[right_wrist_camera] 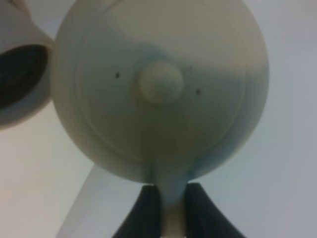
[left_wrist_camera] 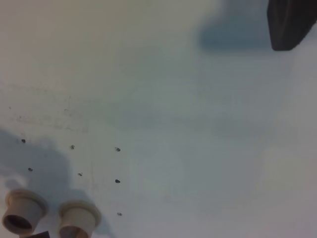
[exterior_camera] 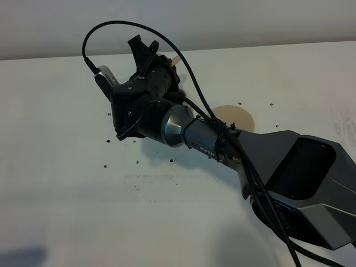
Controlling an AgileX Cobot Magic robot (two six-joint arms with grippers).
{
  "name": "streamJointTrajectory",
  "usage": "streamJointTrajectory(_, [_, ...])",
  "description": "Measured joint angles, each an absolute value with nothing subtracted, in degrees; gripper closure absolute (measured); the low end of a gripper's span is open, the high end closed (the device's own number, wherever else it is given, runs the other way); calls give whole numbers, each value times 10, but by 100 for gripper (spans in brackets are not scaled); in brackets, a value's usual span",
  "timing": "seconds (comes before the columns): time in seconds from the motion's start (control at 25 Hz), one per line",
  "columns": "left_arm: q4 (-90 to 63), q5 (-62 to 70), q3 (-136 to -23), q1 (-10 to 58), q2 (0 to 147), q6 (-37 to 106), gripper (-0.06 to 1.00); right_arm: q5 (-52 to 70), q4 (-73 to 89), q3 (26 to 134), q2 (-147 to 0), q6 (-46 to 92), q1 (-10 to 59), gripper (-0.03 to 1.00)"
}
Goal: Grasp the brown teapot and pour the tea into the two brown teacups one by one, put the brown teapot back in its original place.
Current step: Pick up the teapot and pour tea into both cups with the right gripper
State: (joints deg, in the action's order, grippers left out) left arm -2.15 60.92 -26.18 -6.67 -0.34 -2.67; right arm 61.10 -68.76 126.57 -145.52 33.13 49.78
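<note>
My right gripper (right_wrist_camera: 173, 201) is shut on the loop handle of the brown teapot (right_wrist_camera: 161, 84), which is tilted with its knobbed lid facing the wrist camera. One brown teacup (right_wrist_camera: 20, 74) sits close beside the pot, its dark mouth showing. In the high view the right gripper (exterior_camera: 146, 53) is at the far left-centre of the table, and only a tan sliver of the teapot (exterior_camera: 173, 58) shows behind it. The original place, a round tan saucer disc (exterior_camera: 236, 118), lies bare beside the arm. Both teacups (left_wrist_camera: 22, 213) (left_wrist_camera: 77, 220) show in the left wrist view. The left gripper is out of view.
The white table (exterior_camera: 67, 194) has small dark specks (exterior_camera: 137, 162) scattered near the arm. The right arm's grey link (exterior_camera: 289, 161) spans the right half of the high view. A dark block (left_wrist_camera: 292, 22) sits at one corner of the left wrist view.
</note>
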Motion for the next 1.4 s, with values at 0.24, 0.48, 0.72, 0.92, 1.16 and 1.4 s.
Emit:
streamJointTrajectory(0.24, [-22,609,-262,-67,-3,-27,63,611,-692,1266,-1455,337,498,87])
streamJointTrajectory(0.48, [-22,609,-262,-67,-3,-27,63,611,-694,1266,-1455,343,498,87])
streamJointTrajectory(0.72, [-22,609,-262,-67,-3,-27,63,611,-704,1266,-1455,346,498,87])
streamJointTrajectory(0.92, [-22,609,-262,-67,-3,-27,63,611,-712,1266,-1455,347,498,87])
streamJointTrajectory(1.16, [-22,609,-262,-67,-3,-27,63,611,-712,1266,-1455,347,499,87])
streamJointTrajectory(1.4, [-22,609,-262,-67,-3,-27,63,611,-721,1266,-1455,351,503,87])
